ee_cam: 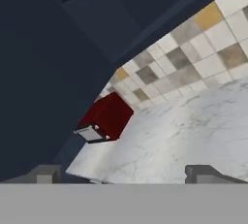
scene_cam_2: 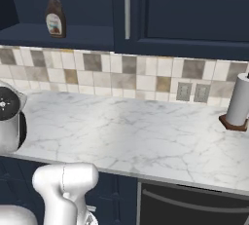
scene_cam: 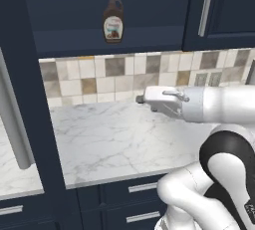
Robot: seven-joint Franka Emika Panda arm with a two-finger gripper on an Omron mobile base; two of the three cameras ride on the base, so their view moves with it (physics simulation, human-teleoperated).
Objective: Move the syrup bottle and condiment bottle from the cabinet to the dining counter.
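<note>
- Left base view: I see the syrup bottle (scene_cam: 113,17) upright on the shelf of the open cabinet (scene_cam: 99,5), neck and dark cap pointing up, pale label facing me. My arm reaches leftward over the worktop (scene_cam: 114,142), well below the bottle and a little to its right. The wrist end shows, but the fingers are too unclear from here to read.
- Same view: bottle is dark brown, rounded body narrowing to a thin neck. Worktop is white grey-veined marble; the wall behind is tiled (scene_cam: 124,77) in grey, cream and tan squares. Cabinet is dark navy, with a long silver bar handle (scene_cam: 206,6) on the shut door to the right.
- Right base view: the bottle stands at upper left on the navy shelf, long axis vertical, nothing touching it. A paper towel roll (scene_cam_2: 240,101) stands on a brown base at far right of the worktop.
- Hand view: gripper (ee_cam: 126,173) with fingertips set wide apart, nothing between them. A sliver of the bottle shows at the top edge, far from the tips. A dark red boxy appliance (ee_cam: 107,118) sits on the marble against the tiles.
</note>
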